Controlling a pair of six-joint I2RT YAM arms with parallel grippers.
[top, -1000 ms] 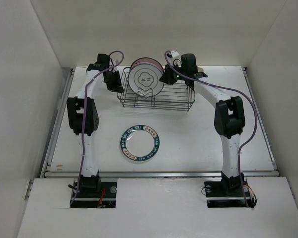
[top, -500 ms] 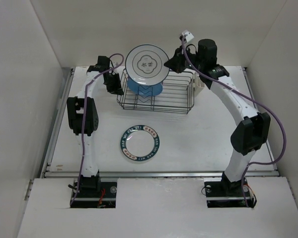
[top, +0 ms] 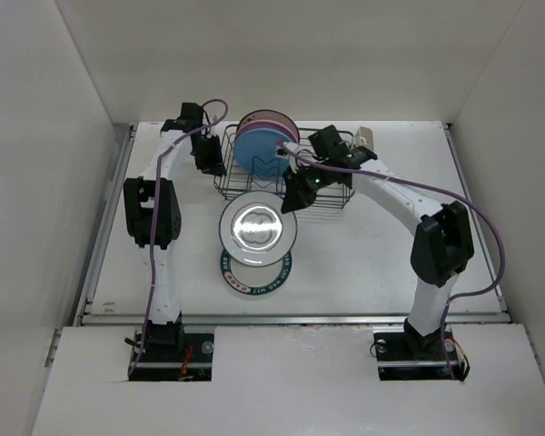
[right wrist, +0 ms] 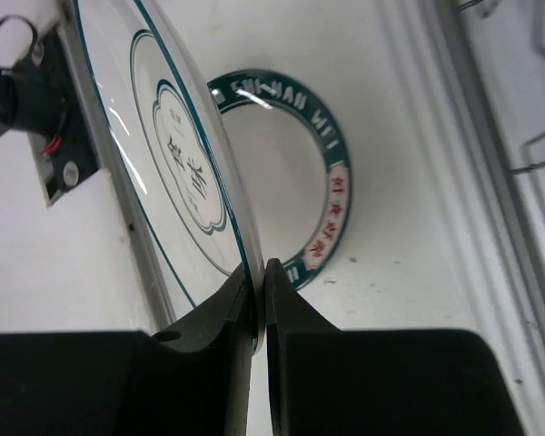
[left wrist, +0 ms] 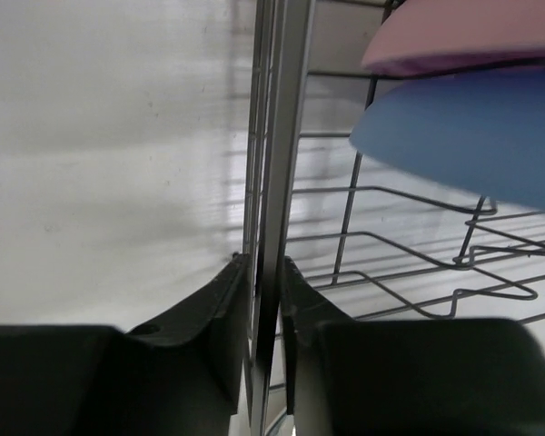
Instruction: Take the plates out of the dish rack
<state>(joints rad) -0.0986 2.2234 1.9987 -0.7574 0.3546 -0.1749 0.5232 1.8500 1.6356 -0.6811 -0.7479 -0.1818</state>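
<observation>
1. Three plates stand upright in the dish rack [top: 229,182]: the blue plate [top: 254,150] in front, the pink plate [top: 269,115] just behind it and a dark-rimmed one behind that.
2. One more, the flower-outline plate [top: 259,225], was held high over the rack half a second ago. It now lies near-flat, well above the teal-rimmed plate [top: 254,286] on the desk [top: 372,263], and hides that plate's far part. The two do not touch.
3. At its right edge, the right claw [right wrist: 259,272] pinches the flower-outline plate's rim, jaws narrow.
4. At the rack's left end, the left claw [left wrist: 263,272] stands narrow around the rim wire, steadying it as it did a second ago.
5. Meaning for the task, as a judgement: the second plate is out of the rack and close to being stacked on the first. Its release is still to come, then the three remaining plates.
</observation>
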